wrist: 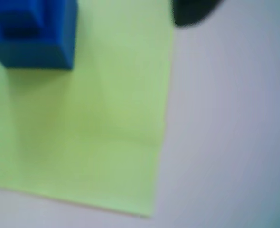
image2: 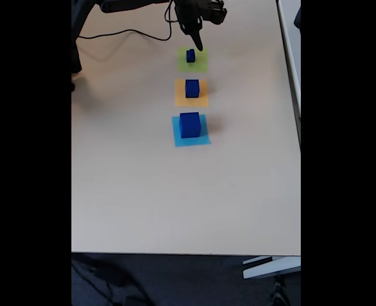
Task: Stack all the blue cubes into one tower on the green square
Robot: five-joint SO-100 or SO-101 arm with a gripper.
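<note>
1. Hovering just above the small dark blue cube [image2: 190, 56] on the flat light green square [image2: 193, 59], the black pincer [image2: 197, 43] carries nothing visible; how far it gapes cannot be told.
2. Stacking looks unstarted: beyond that cube, farther from the pincer, the medium cube [image2: 192, 88] sits on an orange square [image2: 192, 92], and farthest off the large cube [image2: 189, 124] on a light-blue square [image2: 190, 131].
3. Next probably means clearing green for the large cube.
4. A pale beige table [image2: 143, 191] bears everything; dark floor [image2: 175, 280] lies beyond its edge.

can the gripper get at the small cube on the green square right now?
Probably yes. The gripper hangs just beyond the small cube on the green square, with nothing between them.
</note>
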